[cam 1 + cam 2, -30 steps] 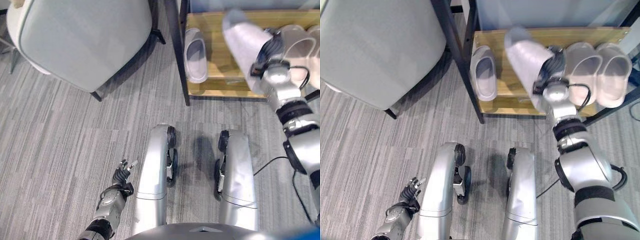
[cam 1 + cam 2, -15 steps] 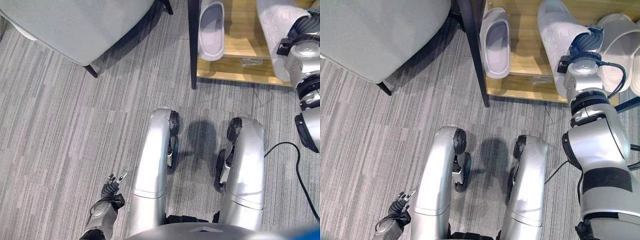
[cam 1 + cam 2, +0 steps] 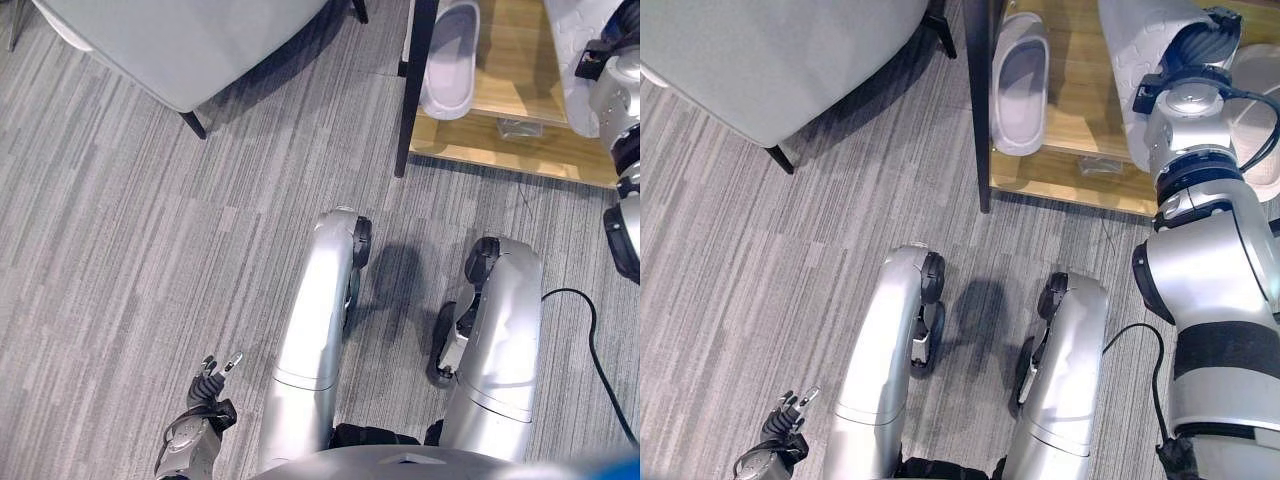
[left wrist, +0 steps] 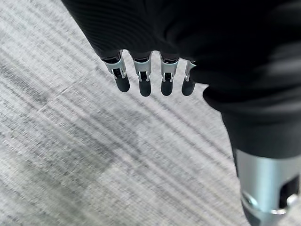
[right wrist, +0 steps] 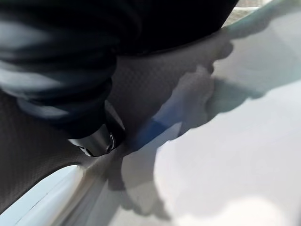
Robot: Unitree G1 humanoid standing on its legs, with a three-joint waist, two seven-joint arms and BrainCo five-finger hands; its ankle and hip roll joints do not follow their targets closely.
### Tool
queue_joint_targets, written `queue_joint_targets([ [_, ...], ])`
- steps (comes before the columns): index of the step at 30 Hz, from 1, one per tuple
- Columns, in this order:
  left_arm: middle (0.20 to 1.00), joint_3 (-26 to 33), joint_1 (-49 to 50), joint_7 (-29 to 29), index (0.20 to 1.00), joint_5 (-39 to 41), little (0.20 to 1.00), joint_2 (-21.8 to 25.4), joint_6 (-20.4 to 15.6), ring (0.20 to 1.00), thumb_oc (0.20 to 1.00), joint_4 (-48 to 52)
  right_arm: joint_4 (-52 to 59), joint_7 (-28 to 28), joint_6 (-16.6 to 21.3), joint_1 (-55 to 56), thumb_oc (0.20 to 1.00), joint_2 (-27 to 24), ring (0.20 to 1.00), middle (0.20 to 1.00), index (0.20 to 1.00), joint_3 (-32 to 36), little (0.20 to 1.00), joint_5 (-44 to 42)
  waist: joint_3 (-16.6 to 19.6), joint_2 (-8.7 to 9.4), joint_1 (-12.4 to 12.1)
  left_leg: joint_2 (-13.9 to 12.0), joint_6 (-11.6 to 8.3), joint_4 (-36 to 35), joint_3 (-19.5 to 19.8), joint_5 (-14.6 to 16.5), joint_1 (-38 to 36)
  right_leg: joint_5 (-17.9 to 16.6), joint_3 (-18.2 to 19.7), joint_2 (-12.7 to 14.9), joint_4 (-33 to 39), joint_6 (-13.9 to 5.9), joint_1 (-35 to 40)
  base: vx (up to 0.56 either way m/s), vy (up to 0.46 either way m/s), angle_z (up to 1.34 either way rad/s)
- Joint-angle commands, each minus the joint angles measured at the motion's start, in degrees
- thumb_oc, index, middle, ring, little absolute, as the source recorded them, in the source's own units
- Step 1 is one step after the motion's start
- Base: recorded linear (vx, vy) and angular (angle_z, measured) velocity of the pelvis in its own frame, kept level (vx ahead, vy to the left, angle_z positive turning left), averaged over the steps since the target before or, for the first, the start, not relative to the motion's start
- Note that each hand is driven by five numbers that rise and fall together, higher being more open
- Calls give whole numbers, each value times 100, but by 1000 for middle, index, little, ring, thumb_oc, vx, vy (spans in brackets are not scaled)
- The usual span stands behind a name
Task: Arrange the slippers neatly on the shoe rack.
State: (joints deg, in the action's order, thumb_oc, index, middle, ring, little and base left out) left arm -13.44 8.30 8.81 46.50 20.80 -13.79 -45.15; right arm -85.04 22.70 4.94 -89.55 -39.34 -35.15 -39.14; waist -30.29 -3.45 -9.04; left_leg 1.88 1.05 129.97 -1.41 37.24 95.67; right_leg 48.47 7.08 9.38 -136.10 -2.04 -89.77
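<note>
Already some of the job looks done. One pale grey rubber slipper [image 3: 1020, 68] lies flat on the light wooden shelf of the shoe rack [image 3: 1070, 172], close to the rack's dark metal post [image 3: 978, 100]. At the far right edge of that shelf a bit of another pale slipper [image 3: 1262, 120] shows, also lying down.

One more pale grey slipper with a bumpy sole [image 3: 1140, 50] is up in the air over the middle of the shelf, between the other two, with its sole facing up. The robot's right hand [image 3: 1202, 45] is on this slipper. The dark ribbed cover hides the fingers, and the right wrist view is mostly dark cover and pale blur, so I cannot tell how the fingers sit on it. It seems to be carrying the slipper, but that is my guess.

The left hand [image 3: 212, 375] hangs low by the robot's side over the grey striped carpet [image 3: 150, 250]. Its fingers [image 4: 144, 80] are straight and hold nothing.

What is left, I think, is to turn this slipper the right way up, set it flat on the bare wood beside the first one, and let go.
</note>
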Motion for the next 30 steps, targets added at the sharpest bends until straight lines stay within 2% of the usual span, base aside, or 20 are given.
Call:
queue_joint_targets([
  [1, 1000, -261, 243, 96, 1000, -52, 1000, 406, -79, 1000, 1000, 357, 134, 73, 252, -605, 1000, -183, 1000, 1000, 1000, -127, 1000, -100, 55, -116, -140, -81, -4, 50, 497, 1007, -571, -880, 351, 83, 446, 328, -14, 0, 0, 0],
  [11, 1000, -367, 306, 119, 1000, -298, 1000, 542, -2, 1000, 1000, 415, 123, 139, 291, -484, 1000, 51, 1000, 1000, 1000, 29, 1000, -227, 55, -150, -88, -122, -17, 71, 462, 992, -571, -862, 309, 87, 432, 356, -16, 0, 0, 0],
  [14, 1000, -546, 221, 22, 1000, -348, 1000, 551, 132, 1000, 1000, 302, -168, 82, 1, -452, 1000, 215, 1000, 1000, 1000, -78, 1000, 302, 56, -153, -62, -114, -25, 69, 472, 972, -571, -863, 312, 79, 426, 354, -16, 0, 0, 0],
  [16, 1000, -724, 122, -93, 1000, -321, 1000, 557, 270, 1000, 1000, 366, -502, -22, -360, -380, 1000, 418, 1000, 1000, 1000, -178, 1000, 925, 56, -143, -49, -123, -19, 62, 474, 983, -571, -861, 294, 82, 446, 372, -12, 0, 0, 0],
  [21, 1000, -832, 110, -166, 1000, -312, 1000, 623, 352, 1000, 1000, 474, -652, -83, -485, -357, 1000, 485, 1000, 1000, 1000, -175, 1000, 1034, 55, -156, -51, -123, -29, 73, 469, 1007, -571, -862, 290, 91, 440, 357, -16, 0, 0, 0],
  [23, 1000, -853, 212, -251, 1000, -370, 1000, 688, 465, 1000, 1000, 484, -686, -140, -573, -376, 1000, 425, 1000, 1000, 1000, -187, 1000, 1079, 51, -217, -89, -85, -20, 49, 483, 1031, -571, -841, 298, 120, 428, 344, -17, 17, 17, 1],
  [25, 1000, -1057, -372, -168, 1000, -141, 1000, 462, 488, 1000, 1000, 30, -636, -73, -580, -460, 1000, 666, 1000, 1000, 1000, -158, 1000, 1044, 51, -147, -10, -104, -19, 21, 477, 1027, -571, -848, 290, 131, 442, 329, -16, 33, 7, 2],
  [26, 1000, -1108, -545, -96, 1000, -270, 1000, 397, 496, 1000, 1000, -340, -701, 2, -570, -577, 1000, 693, 1000, 1000, 1000, -99, 1000, 857, 51, -110, -11, -102, -23, 0, 456, 1037, -571, -856, 300, 122, 460, 322, -15, 0, 0, 0],
  [30, 1000, -1058, -591, -146, 1000, -422, 1000, 285, 432, 1000, 1000, -881, -747, -54, -463, -733, 1000, 498, 1000, 1000, 1000, -201, 1000, 568, 51, -62, -53, -82, -31, -90, 432, 1016, -571, -895, 336, 106, 519, 320, -14, 2, 1, -1],
])
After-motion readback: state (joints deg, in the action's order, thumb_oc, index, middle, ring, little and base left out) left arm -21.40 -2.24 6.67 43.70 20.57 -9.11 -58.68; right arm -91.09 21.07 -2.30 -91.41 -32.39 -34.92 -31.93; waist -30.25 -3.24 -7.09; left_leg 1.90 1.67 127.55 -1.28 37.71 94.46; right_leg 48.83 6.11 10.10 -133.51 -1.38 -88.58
